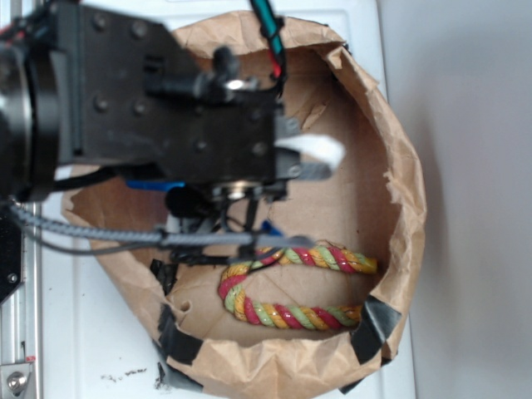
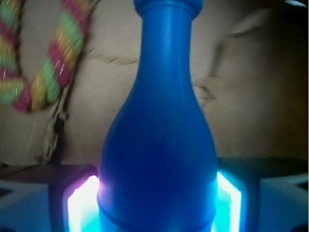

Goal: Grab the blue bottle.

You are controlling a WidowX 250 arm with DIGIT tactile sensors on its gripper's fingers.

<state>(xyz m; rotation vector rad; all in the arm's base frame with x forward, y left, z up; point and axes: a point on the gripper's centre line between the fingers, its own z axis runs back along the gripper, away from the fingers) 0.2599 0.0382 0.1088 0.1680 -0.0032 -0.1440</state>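
Observation:
The blue bottle (image 2: pixel 157 145) fills the middle of the wrist view, its body between my fingers and its narrow neck pointing away. My gripper (image 2: pixel 157 205) is shut on it, with the lit pads (image 2: pixel 82 208) pressed against both sides of the body. In the exterior view the black arm (image 1: pixel 166 100) hangs over the paper bag and hides almost all of the bottle. Only two small blue bits show under the arm.
The red-yellow-green twisted rope (image 1: pixel 291 287) lies curled on the floor of the brown paper bag (image 1: pixel 403 191), close to the bottle's neck. The bag's crumpled walls rise all round, patched with black tape (image 1: pixel 374 324). The bag sits on a white surface (image 1: pixel 91 332).

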